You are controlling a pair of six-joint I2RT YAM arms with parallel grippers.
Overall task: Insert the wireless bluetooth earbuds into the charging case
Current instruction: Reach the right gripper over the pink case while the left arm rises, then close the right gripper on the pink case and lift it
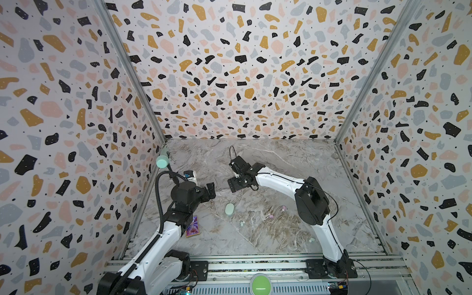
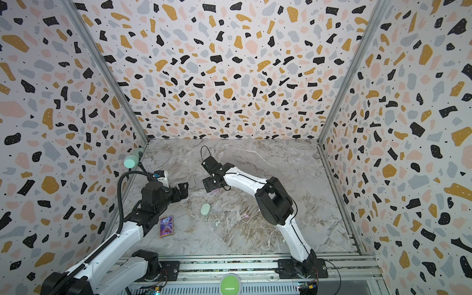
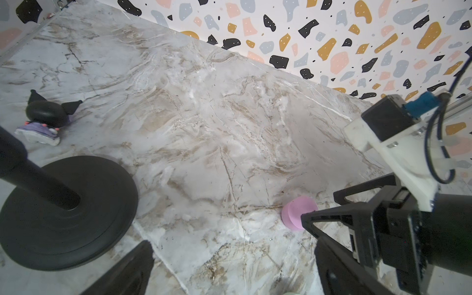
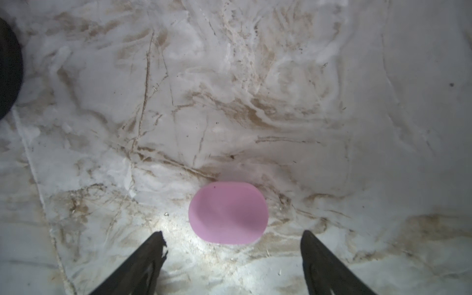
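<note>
A pink oval charging case (image 4: 228, 212) lies closed on the marble table. My right gripper (image 4: 233, 236) hangs just above it, open, with one finger on each side and neither touching it. In both top views this gripper (image 1: 236, 185) hides most of the pink case. A mint charging case (image 1: 229, 209) lies nearer the front. Two lilac-pink earbuds (image 1: 271, 216) (image 1: 283, 209) and two pale mint earbuds (image 1: 242, 224) (image 1: 312, 240) are scattered on the table. My left gripper (image 1: 210, 190) hovers open and empty left of the pink case (image 3: 296, 212).
A black lamp stand base (image 3: 63, 212) and a small black-eared figure (image 3: 46, 120) stand at the left side. A colourful card (image 1: 193, 226) lies by the left arm. A mint lamp head (image 1: 162, 161) hangs at the back left. Patterned walls enclose three sides.
</note>
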